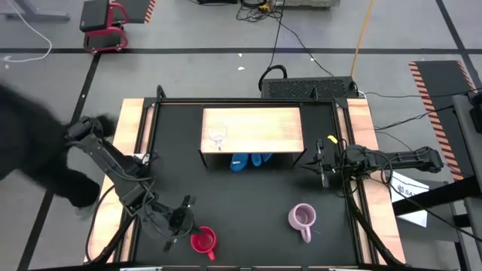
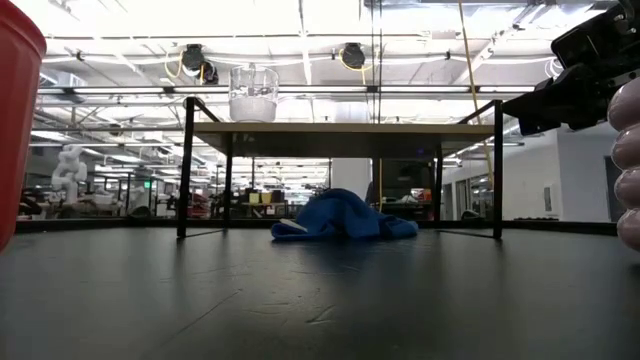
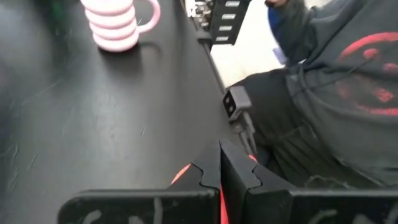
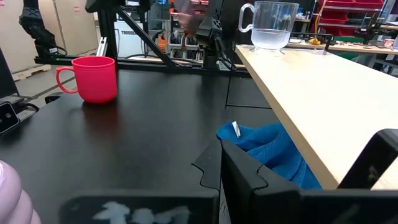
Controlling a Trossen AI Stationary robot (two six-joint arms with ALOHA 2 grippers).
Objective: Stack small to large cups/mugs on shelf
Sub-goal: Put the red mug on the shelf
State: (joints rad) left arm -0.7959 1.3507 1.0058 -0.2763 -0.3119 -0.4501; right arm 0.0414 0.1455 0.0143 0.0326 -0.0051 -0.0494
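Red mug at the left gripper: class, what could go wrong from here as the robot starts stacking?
1. The left gripper is shut right beside the red mug, near the table's front edge; a nudge could tip it or push it off.
2. The glass cup stands near the shelf corner, so a clumsy placement might knock it.
3. The blue cloth underneath could snag the right gripper.

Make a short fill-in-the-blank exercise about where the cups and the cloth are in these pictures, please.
1. The clear glass cup stands on top of the ____.
2. The blue cloth lies ____ the shelf.
3. The shut left gripper is next to the ____ mug.
4. The lilac mug stands on the black ____.

Missing words: shelf; under; red; tabletop
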